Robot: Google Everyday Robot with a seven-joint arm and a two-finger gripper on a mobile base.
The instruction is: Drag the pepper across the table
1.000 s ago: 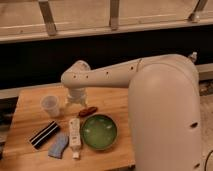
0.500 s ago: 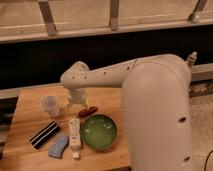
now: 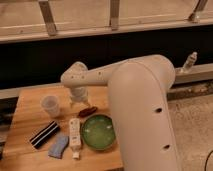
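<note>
Now finds the gripper [image 3: 79,101] low over the back half of the table [image 3: 31,116], just above and left of the pepper [image 3: 88,110]. Shows it part open, but cannot tell whether it is touching the pepper. Places the pepper flat near the table's middle, just behind the green bowl [image 3: 98,132] and to the right of the clear cup [image 3: 50,105]. Leaves bare wood along the left edge and behind the cup toward the back edge. Crowds the front with a white tube [image 3: 74,135], a black striped block [image 3: 44,134] and a blue-grey cloth [image 3: 59,145]. Hides the right edge behind the bulky white arm [image 3: 142,115]. Shows light plank wood, a dark wall [image 3: 40,65] behind, and speckled floor [image 3: 195,125] to the right.
</note>
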